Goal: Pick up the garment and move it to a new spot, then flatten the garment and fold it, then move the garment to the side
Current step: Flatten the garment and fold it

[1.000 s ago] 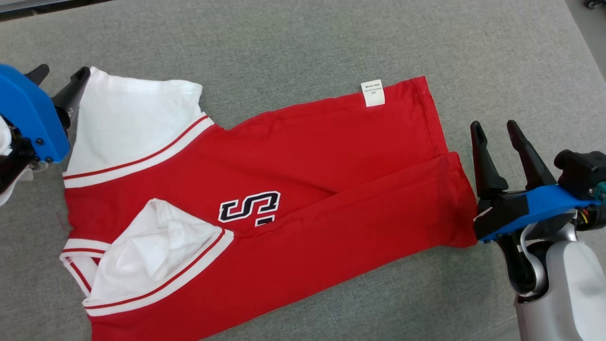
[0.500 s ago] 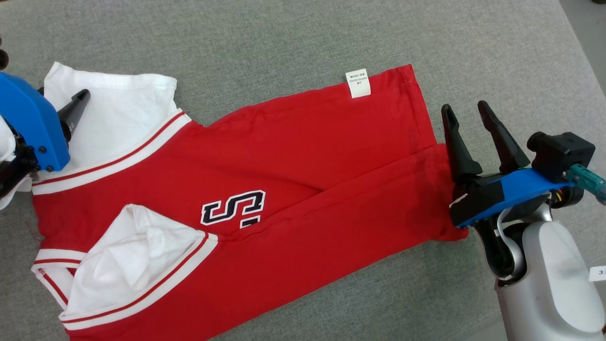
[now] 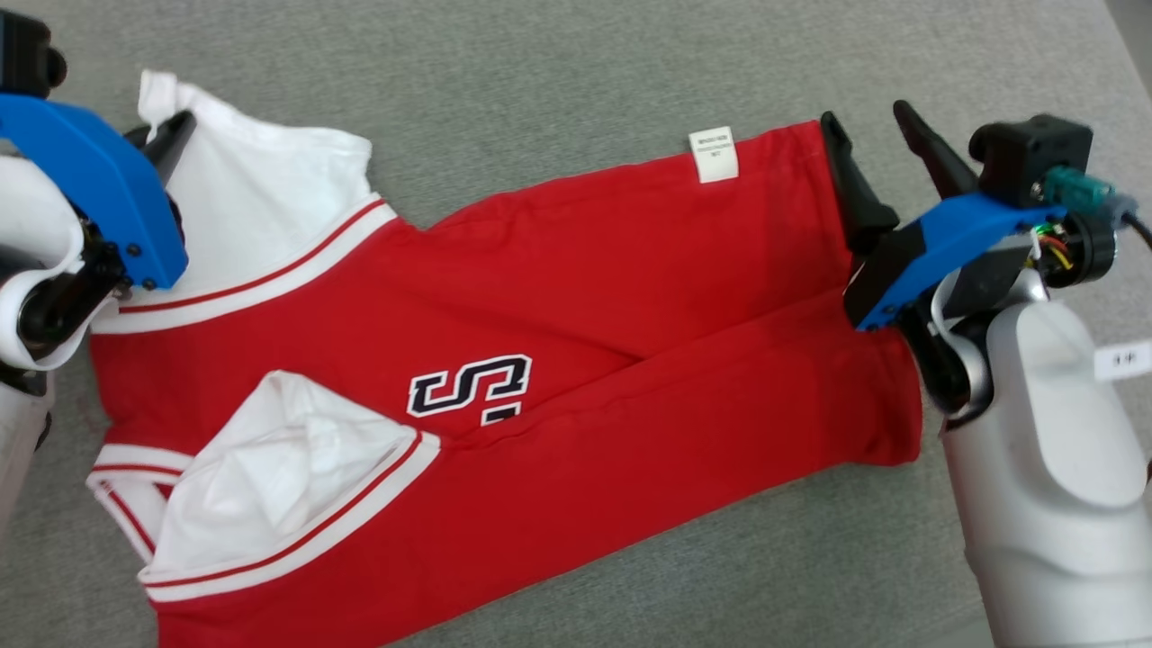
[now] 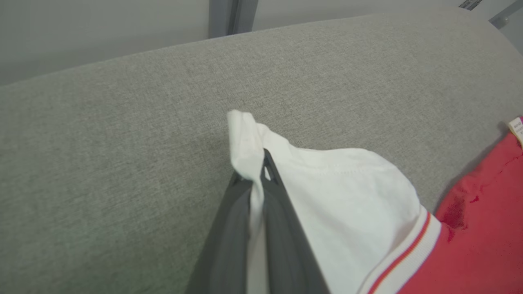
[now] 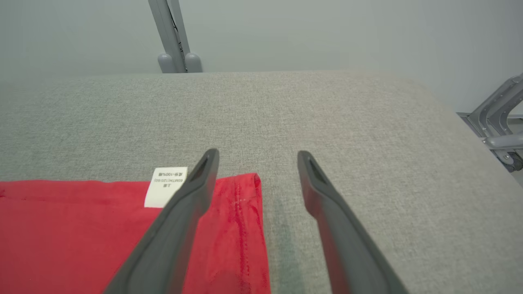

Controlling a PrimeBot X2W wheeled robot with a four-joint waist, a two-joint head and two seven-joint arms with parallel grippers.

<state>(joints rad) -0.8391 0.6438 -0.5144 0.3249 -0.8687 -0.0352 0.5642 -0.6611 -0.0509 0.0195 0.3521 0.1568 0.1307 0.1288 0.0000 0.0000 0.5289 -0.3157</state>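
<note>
Flattening step: left jaws clamped on white sleeve (image 3: 261, 198), upper left; right jaws wide open, empty, over shirt (image 3: 630, 270) hem. Next, probably: close there, pull taut.

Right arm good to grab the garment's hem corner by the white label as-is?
Likely yes: the right claw is open and straddles the garment's hem corner, one finger over red cloth beside the label, the other over bare grey surface. Nothing lies between.
</note>
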